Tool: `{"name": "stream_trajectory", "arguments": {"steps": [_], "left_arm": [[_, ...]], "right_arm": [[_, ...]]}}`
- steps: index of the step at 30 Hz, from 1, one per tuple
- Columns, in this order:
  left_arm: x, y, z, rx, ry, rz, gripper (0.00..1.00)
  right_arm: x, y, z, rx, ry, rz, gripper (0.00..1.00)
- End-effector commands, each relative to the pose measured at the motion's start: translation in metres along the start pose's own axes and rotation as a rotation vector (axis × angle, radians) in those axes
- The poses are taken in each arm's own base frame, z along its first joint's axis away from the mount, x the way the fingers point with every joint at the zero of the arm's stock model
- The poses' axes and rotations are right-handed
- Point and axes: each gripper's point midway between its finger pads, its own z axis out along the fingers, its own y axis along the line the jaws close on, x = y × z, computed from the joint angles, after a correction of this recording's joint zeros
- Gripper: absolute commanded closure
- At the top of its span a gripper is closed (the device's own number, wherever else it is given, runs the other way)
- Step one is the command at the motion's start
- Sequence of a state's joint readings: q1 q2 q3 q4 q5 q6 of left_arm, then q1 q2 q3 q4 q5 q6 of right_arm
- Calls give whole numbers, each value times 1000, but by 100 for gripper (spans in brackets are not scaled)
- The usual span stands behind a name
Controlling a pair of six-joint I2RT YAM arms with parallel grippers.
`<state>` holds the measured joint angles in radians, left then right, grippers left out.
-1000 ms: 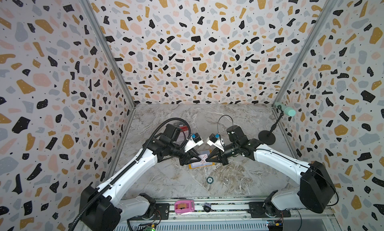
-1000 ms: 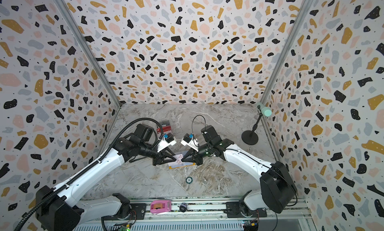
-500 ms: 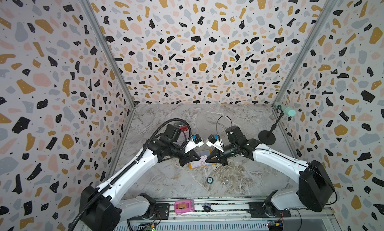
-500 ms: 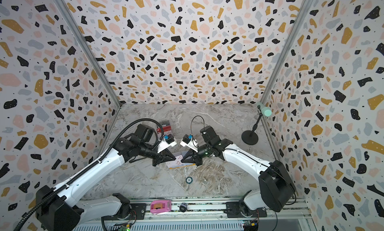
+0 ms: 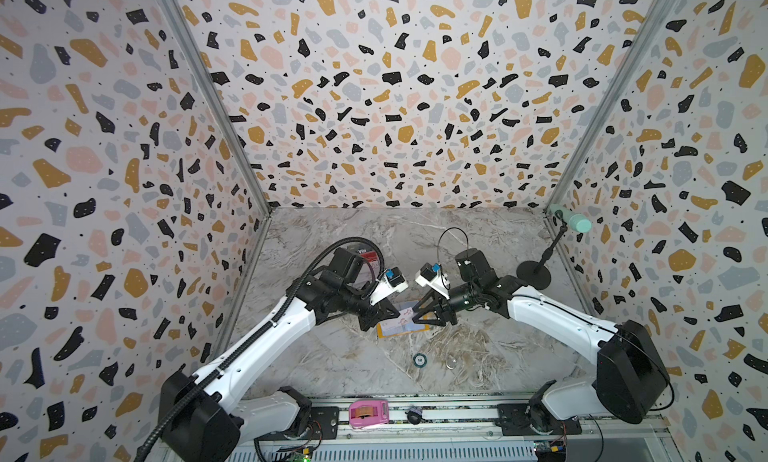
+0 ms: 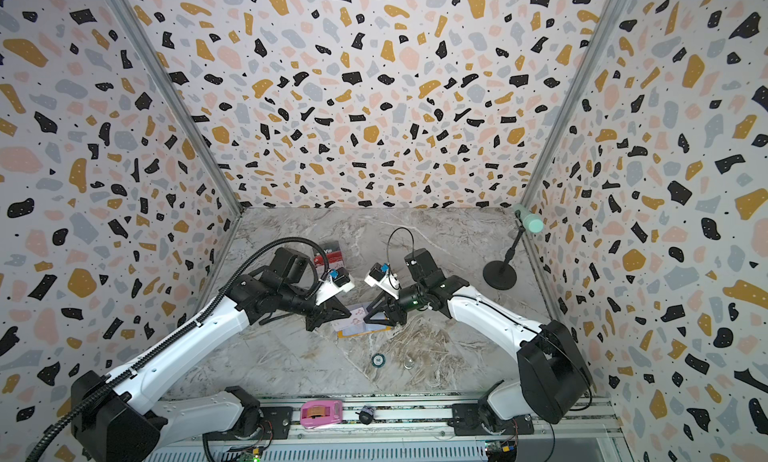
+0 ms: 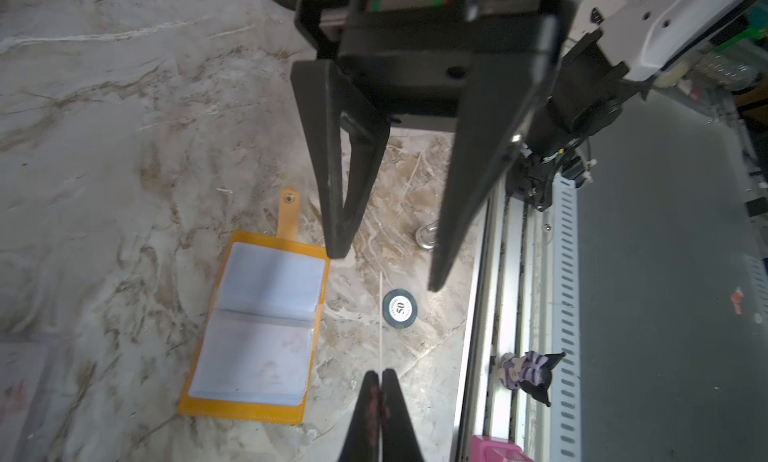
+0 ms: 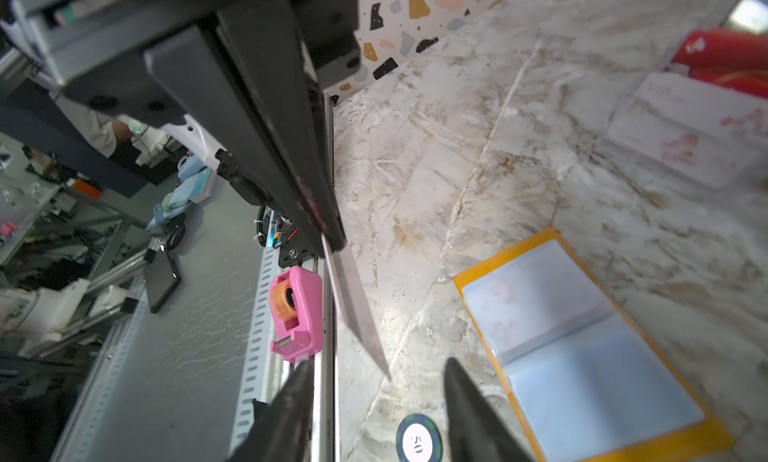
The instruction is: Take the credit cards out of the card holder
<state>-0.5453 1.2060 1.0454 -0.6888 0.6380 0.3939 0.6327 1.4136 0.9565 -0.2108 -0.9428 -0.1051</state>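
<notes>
Left pincer (image 7: pixel 380 374) clamped tight on thin white plastic card (image 7: pixel 380 322), which shows edge-on and is held up off the grey marble surface (image 7: pixel 104 148); its marks are unreadable. Right pincer (image 8: pixel 378 368) has its jaws apart and grips nothing, fingertips either side of the card's free end. Mustard-yellow book-like card holder (image 7: pixel 249 327) lies open flat mid-surface, clear sleeves up, snap tab sticking out. Round dark chip (image 7: pixel 400 308) reads "50", just beside the holder toward the front edge. Black card (image 5: pixel 365 252) lettered "Vip" sits left of centre toward the back

Bright even light, soft shadows, card holder (image 7: pixel 253 327) perhaps glare-washed, edges warped
</notes>
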Motion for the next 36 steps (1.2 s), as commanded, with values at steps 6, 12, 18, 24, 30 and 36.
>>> {"name": "stream_trajectory", "arguments": {"steps": [6,12,18,24,30,36], "left_arm": [[-3,46,-14,-240,58,91,100],[-4,70,-19,-281,71,152,100],[-1,102,-21,-247,82,214,100],[1,144,-20,-238,119,218,100],[10,190,-17,-238,176,188,100],[18,217,-4,-180,215,157,100]], "right_arm": [[-19,-15,-30,177,-104,4,19],[-15,-43,-48,333,-134,65,16],[-14,-49,-54,354,-149,78,15],[-13,-54,-55,359,-149,97,15],[-12,-56,-55,356,-150,100,15],[-8,-58,-56,361,-149,111,16]]}}
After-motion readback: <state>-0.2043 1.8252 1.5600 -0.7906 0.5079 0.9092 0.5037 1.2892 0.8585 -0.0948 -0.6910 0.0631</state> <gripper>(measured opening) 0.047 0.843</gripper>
